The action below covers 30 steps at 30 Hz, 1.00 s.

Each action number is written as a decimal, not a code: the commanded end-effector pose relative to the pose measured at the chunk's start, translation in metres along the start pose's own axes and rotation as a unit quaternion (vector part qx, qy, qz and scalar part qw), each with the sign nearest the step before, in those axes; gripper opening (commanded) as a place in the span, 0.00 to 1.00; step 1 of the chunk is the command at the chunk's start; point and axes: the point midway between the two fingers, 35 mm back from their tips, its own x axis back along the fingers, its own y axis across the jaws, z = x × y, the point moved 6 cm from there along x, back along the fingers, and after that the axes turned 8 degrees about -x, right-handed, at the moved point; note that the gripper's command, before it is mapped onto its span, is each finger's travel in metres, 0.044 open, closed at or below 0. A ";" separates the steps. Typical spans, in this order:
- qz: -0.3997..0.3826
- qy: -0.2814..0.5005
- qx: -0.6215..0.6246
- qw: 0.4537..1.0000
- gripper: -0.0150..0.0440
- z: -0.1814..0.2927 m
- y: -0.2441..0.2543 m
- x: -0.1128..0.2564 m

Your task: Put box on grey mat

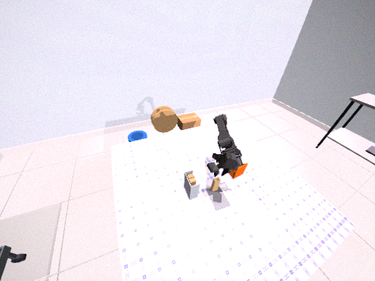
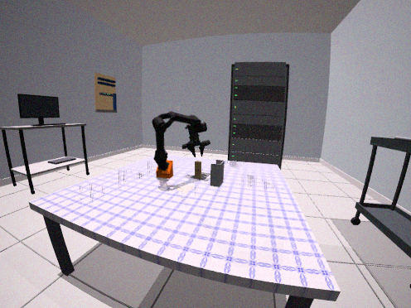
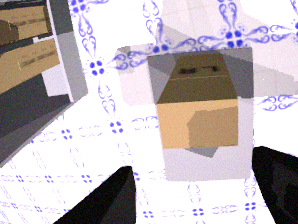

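Box (image 1: 215,184) (image 2: 198,170) (image 3: 197,124) upright on the mat (image 1: 223,204) (image 2: 204,176) (image 3: 207,167), its printed side facing sideways, so probably stood there to be tipped print-up. Gripper (image 1: 219,171) (image 2: 199,156) (image 3: 194,167) above the mat, fingers spread and empty, presumably for clearance. Bin (image 1: 192,189) (image 2: 216,175) (image 3: 74,65) beside the mat, keeping two others (image 1: 191,178) (image 3: 32,60) standing.

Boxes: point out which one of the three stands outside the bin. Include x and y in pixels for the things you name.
The lone box (image 1: 215,184) (image 2: 198,170) (image 3: 197,124) standing on the grey mat (image 1: 222,203) (image 3: 207,167); the other two are in the bin (image 1: 192,192) (image 2: 216,175) (image 3: 75,65).
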 end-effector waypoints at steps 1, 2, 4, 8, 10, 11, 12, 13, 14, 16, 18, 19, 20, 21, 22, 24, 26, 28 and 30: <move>0.003 -0.001 0.001 1.000 0.65 0.000 0.000 0.000; 0.003 -0.001 0.001 1.000 0.65 0.000 0.000 0.000; 0.003 -0.001 0.001 1.000 0.65 0.000 0.000 0.000; 0.002 -0.001 0.000 1.000 0.74 0.000 0.001 0.002; 0.002 -0.001 0.000 1.000 0.83 0.000 0.002 0.010; 0.001 -0.001 0.000 1.000 0.87 0.000 0.003 0.014; 0.001 -0.001 0.000 1.000 0.92 0.000 0.003 0.018; 0.001 -0.001 -0.001 1.000 0.96 0.000 0.004 0.021; 0.000 -0.001 -0.001 1.000 1.00 0.000 0.004 0.023; 0.000 -0.001 -0.001 1.000 1.00 0.000 0.004 0.024; -0.004 0.001 0.008 1.000 1.00 -0.001 0.003 0.024; -0.009 0.003 0.019 1.000 1.00 -0.001 0.002 0.024; -0.015 0.005 0.033 0.999 1.00 -0.001 0.001 0.024; -0.021 0.007 0.047 0.999 1.00 -0.002 0.000 0.024; -0.028 0.008 0.061 0.998 1.00 -0.002 -0.001 0.024; -0.039 0.011 0.086 0.995 1.00 -0.003 -0.003 0.024; -0.044 0.012 0.095 0.994 1.00 -0.003 -0.004 0.024; -0.044 0.012 0.095 0.994 1.00 -0.003 -0.004 0.024; -0.044 0.012 0.095 0.994 1.00 -0.003 -0.004 0.024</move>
